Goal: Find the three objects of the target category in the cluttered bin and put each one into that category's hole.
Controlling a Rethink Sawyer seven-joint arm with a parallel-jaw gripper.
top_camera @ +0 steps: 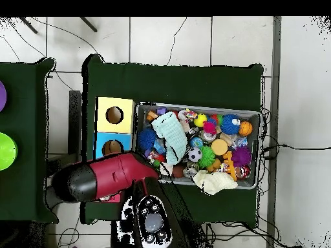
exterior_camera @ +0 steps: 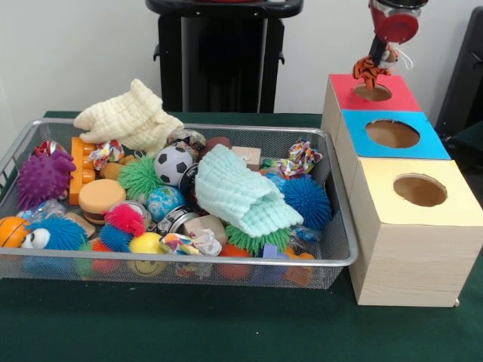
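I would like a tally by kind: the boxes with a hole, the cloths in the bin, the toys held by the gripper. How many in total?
Boxes: 3 (red box, blue box, yellow box)
Cloths: 2 (cream cloth, mint cloth)
Toys in the gripper: 1 (striped toy)
Total: 6

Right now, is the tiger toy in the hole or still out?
Out. The tiger toy hangs from the gripper just above the red box's hole, not yet dropped in.

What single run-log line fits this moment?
end effector: shut on tiger toy | position: above red box hole | bin: full
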